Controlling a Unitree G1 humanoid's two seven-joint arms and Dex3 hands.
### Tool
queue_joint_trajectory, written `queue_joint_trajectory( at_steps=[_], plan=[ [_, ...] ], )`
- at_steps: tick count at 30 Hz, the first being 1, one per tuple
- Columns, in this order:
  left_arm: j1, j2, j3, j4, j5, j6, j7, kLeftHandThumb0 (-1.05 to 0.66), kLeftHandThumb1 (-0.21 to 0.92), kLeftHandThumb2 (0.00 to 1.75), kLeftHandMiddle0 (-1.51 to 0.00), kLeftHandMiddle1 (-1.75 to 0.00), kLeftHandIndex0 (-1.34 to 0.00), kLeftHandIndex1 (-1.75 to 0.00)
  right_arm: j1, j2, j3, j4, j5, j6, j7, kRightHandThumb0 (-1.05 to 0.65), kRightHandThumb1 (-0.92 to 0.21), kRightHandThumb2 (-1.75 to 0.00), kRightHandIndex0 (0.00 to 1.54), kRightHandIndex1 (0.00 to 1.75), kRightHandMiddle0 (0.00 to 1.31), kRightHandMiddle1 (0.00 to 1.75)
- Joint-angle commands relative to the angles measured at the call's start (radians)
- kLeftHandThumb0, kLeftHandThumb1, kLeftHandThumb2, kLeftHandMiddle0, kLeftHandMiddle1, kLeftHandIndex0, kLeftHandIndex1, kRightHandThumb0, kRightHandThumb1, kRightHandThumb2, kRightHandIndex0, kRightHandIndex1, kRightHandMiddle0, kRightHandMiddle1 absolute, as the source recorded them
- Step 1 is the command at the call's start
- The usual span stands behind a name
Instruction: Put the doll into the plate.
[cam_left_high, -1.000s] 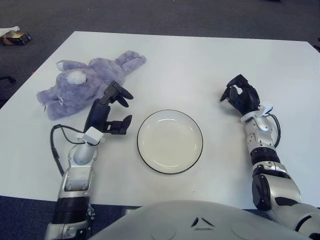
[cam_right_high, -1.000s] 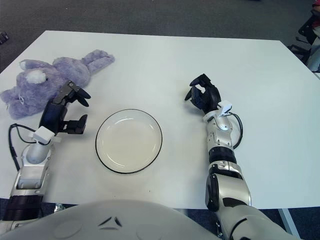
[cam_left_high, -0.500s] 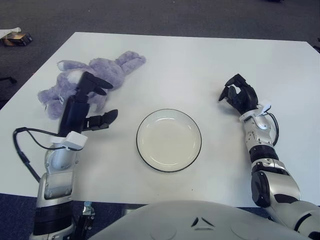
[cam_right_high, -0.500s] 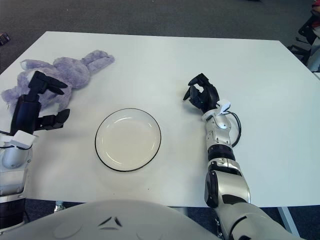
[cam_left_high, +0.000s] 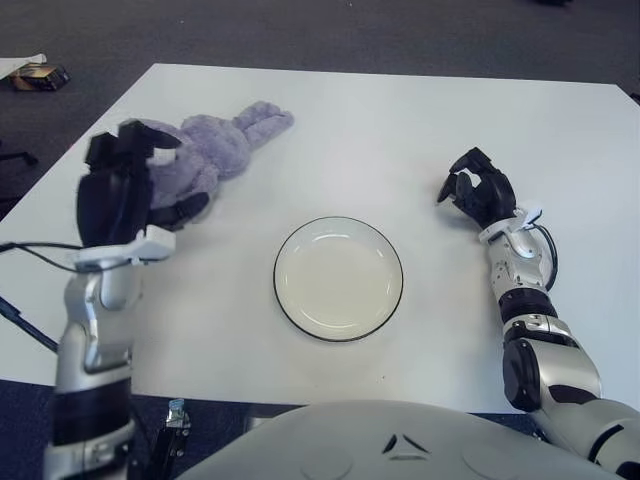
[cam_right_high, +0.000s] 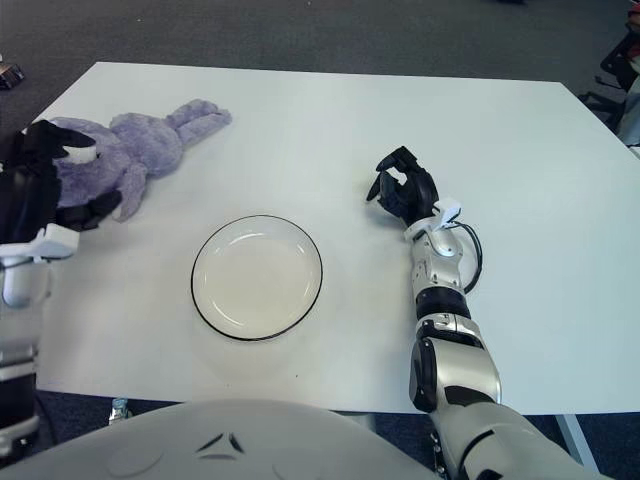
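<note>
Doll (cam_left_high: 200, 150) lying lengthwise, ears toward far right, left hand (cam_left_high: 120, 195) over it

Counted on the table (cam_left_high: 330, 120): one purple plush doll (cam_left_high: 195, 155), one white plate (cam_left_high: 338, 278), two robot hands in view

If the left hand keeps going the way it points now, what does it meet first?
Probably the purple doll: the left hand shows right over its near end, fingers open, though its height above it is unclear.

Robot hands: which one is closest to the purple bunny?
The left hand, raised right in front of the purple bunny with fingers spread. The right hand shows far off, on the plate's other side.
</note>
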Motion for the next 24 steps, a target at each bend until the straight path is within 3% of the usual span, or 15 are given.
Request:
queue_joint_trajectory(
  at_steps=[1, 14, 24],
  plan=[
    [-0.041, 0.087, -0.011, 0.087, 0.055, 0.0, 0.043, -0.81, 0.62, 0.88, -0.03, -1.32, -0.02, -1.47, 0.076, 0.035, -0.001, 0.095, 0.006, 0.034, -0.007, -0.39, -0.64, -0.91, 0.8, 1.58, 0.36, 1.75],
    [-0.09, 0.256, -0.095, 0.224, 0.206, 0.071, 0.102, -0.81, 0.58, 0.86, 0.0, -0.94, 0.0, -1.28, 0.045, 0.024, -0.013, 0.148, 0.006, 0.022, 0.001, -0.39, -0.64, -0.9, 0.8, 1.59, 0.36, 1.75],
    [-0.137, 0.306, -0.16, 0.292, 0.249, 0.154, 0.102, -0.88, 0.68, 0.72, 0.0, -0.66, 0.0, -1.05, 0.026, 0.016, -0.019, 0.182, 0.003, 0.014, -0.008, -0.39, -0.64, -0.9, 0.81, 1.6, 0.36, 1.75]
  ],
)
